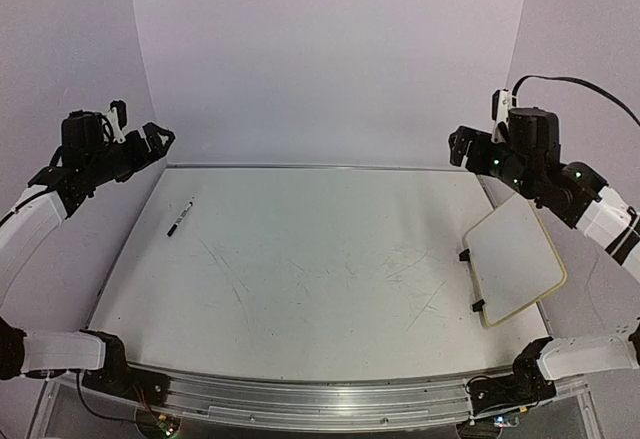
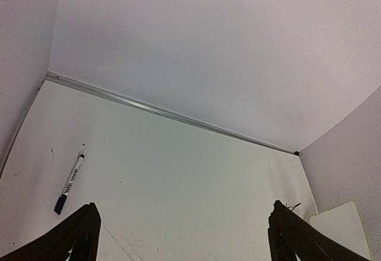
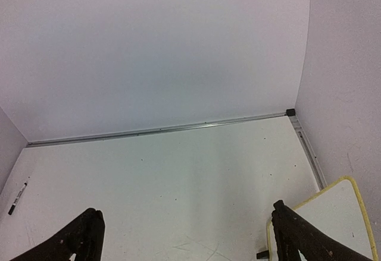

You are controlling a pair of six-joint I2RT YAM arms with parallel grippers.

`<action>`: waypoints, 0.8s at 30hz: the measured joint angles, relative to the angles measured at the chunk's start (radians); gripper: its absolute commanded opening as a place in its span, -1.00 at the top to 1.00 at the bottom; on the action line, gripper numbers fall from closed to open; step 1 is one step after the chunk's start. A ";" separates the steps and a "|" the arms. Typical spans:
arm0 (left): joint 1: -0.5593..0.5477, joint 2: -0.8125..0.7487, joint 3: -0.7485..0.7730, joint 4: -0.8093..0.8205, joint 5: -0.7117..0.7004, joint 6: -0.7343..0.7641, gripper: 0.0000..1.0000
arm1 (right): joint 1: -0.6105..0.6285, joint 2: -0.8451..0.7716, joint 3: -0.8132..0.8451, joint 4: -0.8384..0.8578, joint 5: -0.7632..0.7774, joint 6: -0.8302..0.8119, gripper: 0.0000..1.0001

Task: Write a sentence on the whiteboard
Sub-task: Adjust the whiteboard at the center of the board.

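Whiteboard [image 3: 340, 207] cropped in both wrist views.

Losing far corner of whiteboard [image 1: 515, 259] behind right arm [image 1: 560, 184] in top view. Catching only corner of whiteboard [image 2: 342, 228] in left wrist view, rest chopped by bottom edge. Right wrist view: whiteboard [image 3: 333, 213] again cut at bottom, one edge masked by finger [image 3: 297, 240] of right gripper [image 3: 186, 207]. Making out clip foot [image 3: 261, 254] beside whiteboard as dark sliver only. Can't read print on marker [image 1: 181, 216], well apart from whiteboard: too small from above, blurred on marker [image 2: 70, 181] closer in. Seeing only fingertips of left gripper [image 2: 184, 207], rest clipped at bottom.
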 measured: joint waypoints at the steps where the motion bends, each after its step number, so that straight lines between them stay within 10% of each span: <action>1: 0.000 0.014 0.000 0.001 0.029 -0.004 -0.99 | 0.000 0.011 0.000 -0.006 0.013 0.001 -0.97; 12: -0.178 0.190 0.000 0.000 0.108 -0.035 -0.99 | 0.000 0.263 0.008 -0.039 0.013 0.108 -0.97; 24: -0.419 0.256 -0.039 0.072 0.043 -0.067 -0.99 | -0.055 0.595 0.023 -0.124 0.092 0.677 -0.97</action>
